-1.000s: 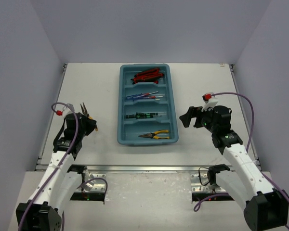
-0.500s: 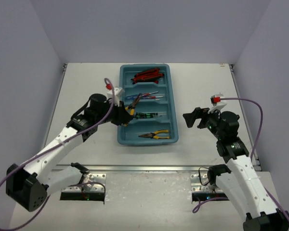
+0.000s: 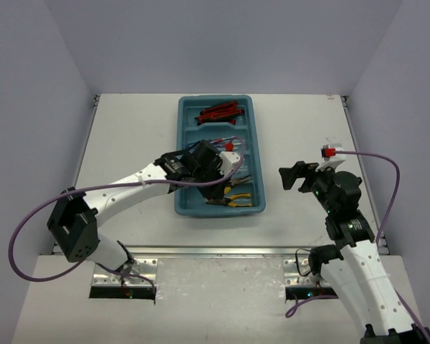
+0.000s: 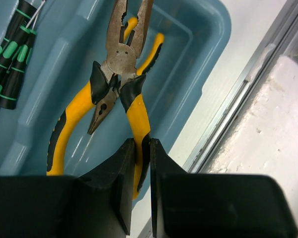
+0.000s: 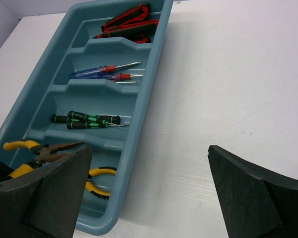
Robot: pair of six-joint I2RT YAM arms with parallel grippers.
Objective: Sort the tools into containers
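Observation:
My left gripper (image 3: 228, 179) is shut on one handle of a pair of yellow-handled pliers (image 4: 123, 52) and holds it over the nearest compartment of the teal tray (image 3: 256, 143). A second pair of pliers (image 3: 233, 201) lies in that compartment beneath it (image 4: 100, 111). Red-black utility knives (image 3: 218, 112) fill the far compartment. Blue and red-handled screwdrivers (image 5: 107, 71) and black-green screwdrivers (image 5: 89, 119) lie in the two middle ones. My right gripper (image 3: 294, 175) is open and empty, right of the tray.
The tray's near right corner (image 5: 102, 225) sits close to my right gripper's left finger (image 5: 49, 193). White tabletop (image 5: 228, 89) lies to the right of the tray. A metal rail (image 4: 248, 84) runs along the table's near edge.
My left arm has swung from the table left of the tray to over its nearest compartment, carrying the pliers. My right arm has drawn back slightly to the right.

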